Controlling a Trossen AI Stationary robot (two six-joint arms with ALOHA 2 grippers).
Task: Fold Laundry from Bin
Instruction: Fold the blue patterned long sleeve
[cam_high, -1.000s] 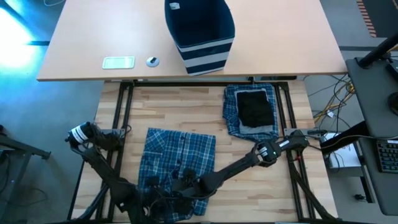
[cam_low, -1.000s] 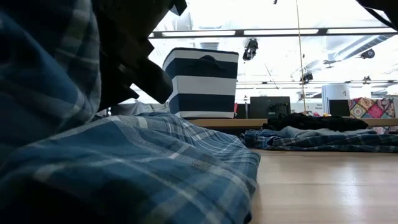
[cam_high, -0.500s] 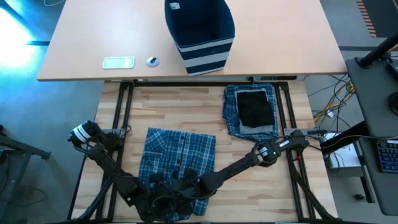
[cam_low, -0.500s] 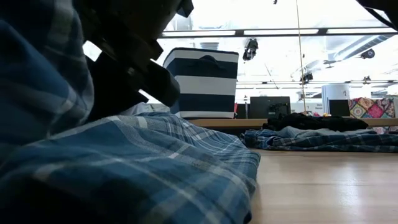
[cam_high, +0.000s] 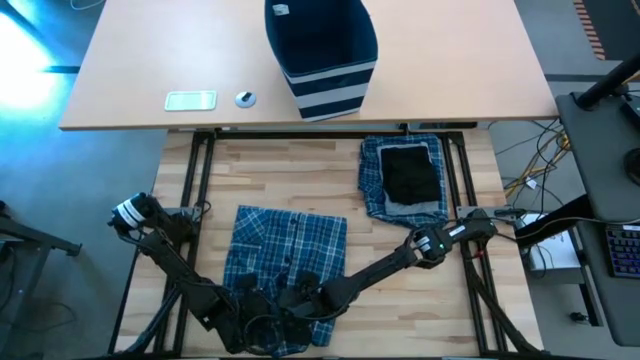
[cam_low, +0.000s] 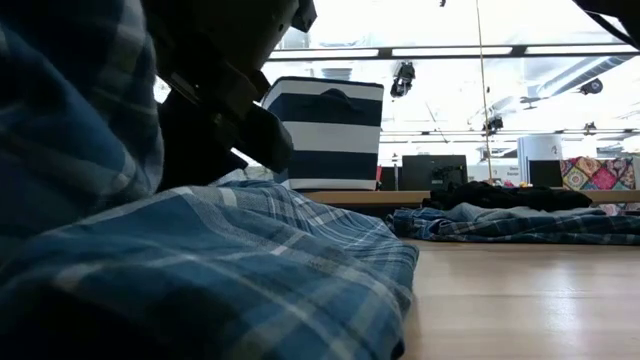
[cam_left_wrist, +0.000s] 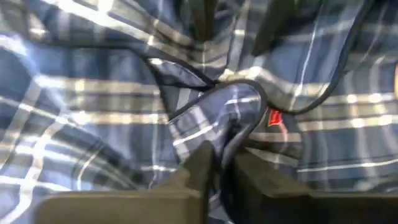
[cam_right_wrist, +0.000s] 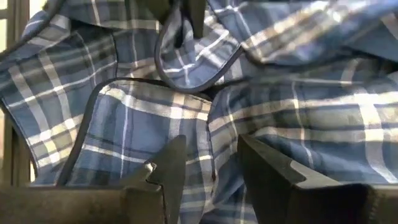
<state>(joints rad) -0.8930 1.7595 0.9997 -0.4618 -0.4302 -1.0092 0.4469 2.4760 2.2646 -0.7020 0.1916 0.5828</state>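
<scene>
A blue-and-white plaid shirt (cam_high: 287, 255) lies spread on the wooden table, left of centre. Both grippers stand at its near edge: my left gripper (cam_high: 252, 293) is shut on a raised fold, and my right gripper (cam_high: 298, 293), just to its right, has cloth between its fingers. At the far right lies a folded plaid stack (cam_high: 403, 180) with a black piece (cam_high: 411, 172) on top. The navy striped bin (cam_high: 322, 45) stands on the pale table beyond. In the low view the shirt (cam_low: 250, 270) fills the foreground. My left gripper (cam_left_wrist: 221, 165) pinches a raised fold of the shirt (cam_left_wrist: 227, 127) between its two fingers, beside a dark-piped edge and a small red label (cam_left_wrist: 273, 118). It comes slanting down from the left, and the rest of the shirt lies slack on the table. My right gripper (cam_right_wrist: 211, 149) has plaid cloth with a seam (cam_right_wrist: 211, 165) between its two fingers, which stand partly apart. The fingers slant down from the right. Whether this is one layer or several, I cannot tell. The shirt around it lies on the table.
A flat white item (cam_high: 190, 100) and a small round one (cam_high: 245, 98) lie on the pale far table (cam_high: 470, 70), left of the bin. Bare wood (cam_high: 300, 175) shows between the shirt and the far edge, and more to the shirt's right.
My left gripper has moved a little down at the shirt's near edge and turned slightly. The shirt lies much as before.
</scene>
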